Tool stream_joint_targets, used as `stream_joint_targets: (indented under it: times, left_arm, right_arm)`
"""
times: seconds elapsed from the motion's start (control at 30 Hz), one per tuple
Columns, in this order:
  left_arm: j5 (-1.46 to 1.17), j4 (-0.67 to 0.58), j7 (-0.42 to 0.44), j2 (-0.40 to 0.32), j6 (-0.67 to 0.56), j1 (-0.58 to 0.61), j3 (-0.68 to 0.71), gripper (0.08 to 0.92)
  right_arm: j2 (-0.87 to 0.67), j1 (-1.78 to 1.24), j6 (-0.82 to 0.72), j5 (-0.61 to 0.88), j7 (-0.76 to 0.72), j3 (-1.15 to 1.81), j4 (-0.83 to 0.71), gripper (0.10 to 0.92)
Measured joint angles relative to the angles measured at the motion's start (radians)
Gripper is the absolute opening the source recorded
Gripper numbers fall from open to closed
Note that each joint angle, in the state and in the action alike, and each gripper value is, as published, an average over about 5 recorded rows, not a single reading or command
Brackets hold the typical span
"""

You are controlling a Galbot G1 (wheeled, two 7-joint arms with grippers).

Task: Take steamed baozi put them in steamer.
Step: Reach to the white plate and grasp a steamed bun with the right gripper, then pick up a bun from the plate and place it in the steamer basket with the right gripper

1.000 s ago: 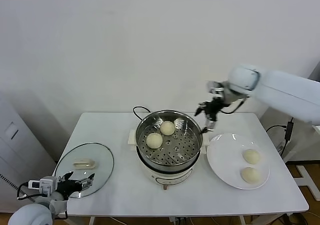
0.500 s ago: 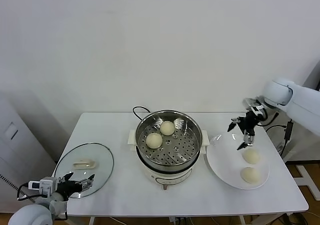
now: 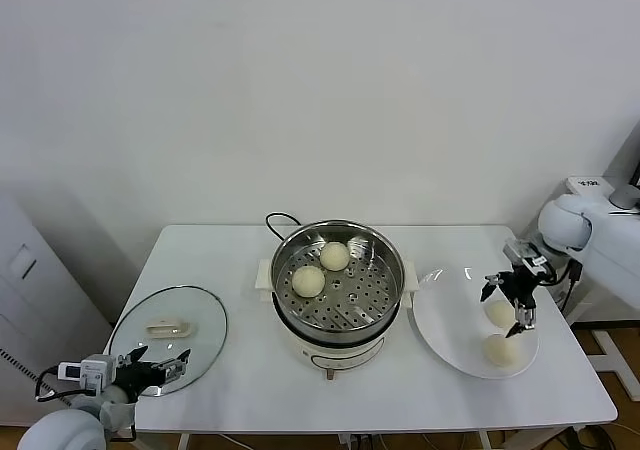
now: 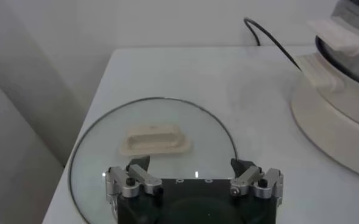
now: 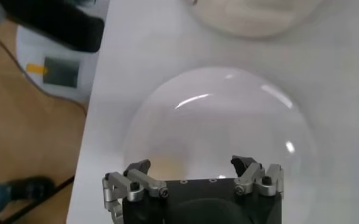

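Cream-white steamed baozi [image 3: 499,313] lay under my right end effector [image 3: 518,300], which had swung from the steamer [image 3: 338,276], wide open, empty.

A plain white wall [image 3: 320,80] fills the far side of the room, evenly lit, with a soft shadow falling on its lower left part. In front of it stands a white rectangular table [image 3: 230,390] with rounded corners, its far edge close to the wall. To the left of the table a pale grey cabinet [image 3: 30,280] rises from the near left corner, with a small rectangular label on its face. At the right, beyond the table's edge, a strip of brown wooden floor [image 5: 27,128] shows, with dark cables trailing across it and part of a white stand [image 3: 610,355] resting there.
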Motion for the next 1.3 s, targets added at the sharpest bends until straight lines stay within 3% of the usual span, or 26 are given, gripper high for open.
stream_joint_targets:
  times: [0.53, 0.63, 0.97, 1.3]
  left_arm:
    - [0.007, 0.000, 0.000, -0.004, 0.003, -0.001, 0.006, 0.823]
    - [0.008, 0.001, 0.000, -0.004, 0.003, -0.001, 0.006, 0.823]
    - [0.014, -0.011, 0.000, -0.008, 0.004, 0.004, 0.007, 0.823]
    - [0.016, -0.008, -0.002, -0.007, 0.008, 0.006, 0.004, 0.823]
  right_arm:
    - [0.025, -0.200, 0.045, -0.149, -0.001, 0.179, -0.047, 0.821]
    - [0.033, -0.225, 0.045, -0.167, 0.004, 0.204, -0.056, 0.789]
    - [0.054, -0.272, 0.038, -0.194, 0.010, 0.267, -0.088, 0.575]
    - [0.037, -0.244, 0.032, -0.164, -0.012, 0.264, -0.072, 0.543]
